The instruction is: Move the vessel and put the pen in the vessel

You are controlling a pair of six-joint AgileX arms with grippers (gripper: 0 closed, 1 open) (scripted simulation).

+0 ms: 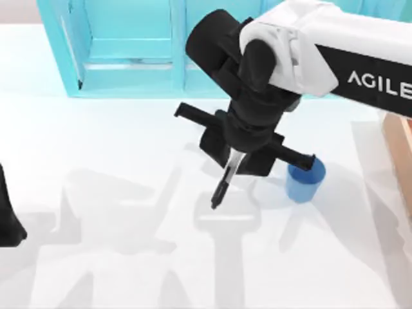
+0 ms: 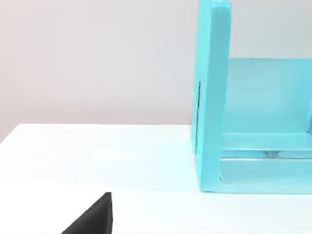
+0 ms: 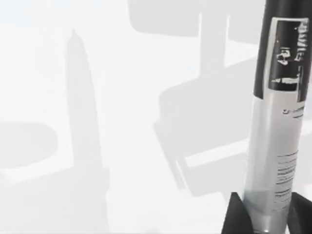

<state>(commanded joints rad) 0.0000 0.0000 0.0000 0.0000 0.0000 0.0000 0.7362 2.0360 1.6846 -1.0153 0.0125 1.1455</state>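
Left arm parked at the table's left edge, its gripper [image 1: 8,222] a dark shape clear of the work; whether its jaws stand apart or together cannot be told. The turquoise shelf unit [image 1: 129,58] stands along the back of the white table [image 1: 96,193], apart from the work. At centre, the right gripper [image 1: 235,158] hangs over the table with its jaws clamped on the pen [image 1: 225,183], a black marker with a pale grey label; the right wrist view shows the barrel [image 3: 275,146] seated between the two fingers [image 3: 236,214]. The pen hangs tip-down, slightly tilted, clear of the surface, a posture judged suited to lowering it end-first into an opening. The blue cup [image 1: 304,181] stands upright on the table just to the right of the gripper, its mouth unobstructed. A tan wooden box [image 1: 399,148] sits at the right edge. Judgement: pen secured, insertion not yet made; the gripper needs to travel right until over the rim.
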